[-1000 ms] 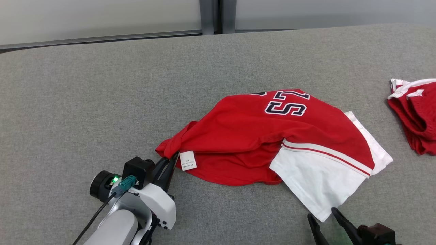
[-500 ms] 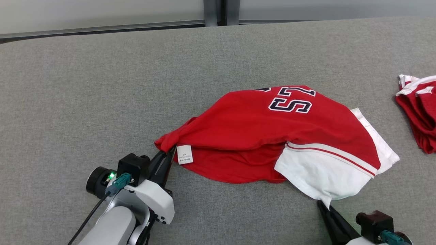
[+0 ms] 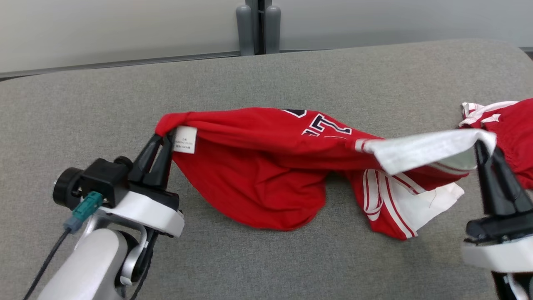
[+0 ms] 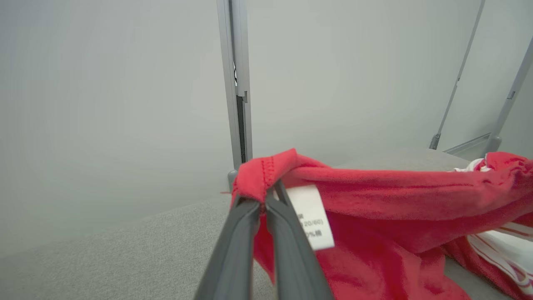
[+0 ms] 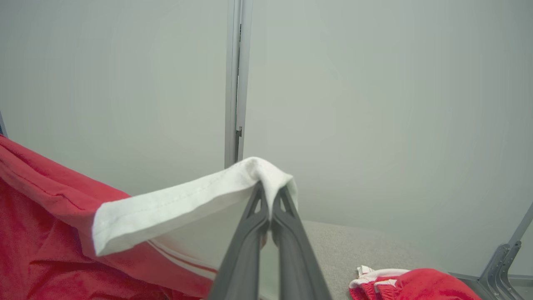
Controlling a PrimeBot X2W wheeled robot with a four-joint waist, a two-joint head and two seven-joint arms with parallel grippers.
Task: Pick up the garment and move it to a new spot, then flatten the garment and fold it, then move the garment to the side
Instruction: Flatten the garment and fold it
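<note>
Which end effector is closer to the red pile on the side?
Right. The right end effector pinches the white sleeve beside the pile; the left end effector pinches the jersey by its red corner, far off.

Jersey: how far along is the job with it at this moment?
Done: the grasp. The left pincer is shut on a red corner of the jersey by the label, the right pincer on its white edge. In hand: the lift; the top edge is up, the middle sags onto the table. To do: carrying it to a new spot, flattening, folding, moving it aside.
</note>
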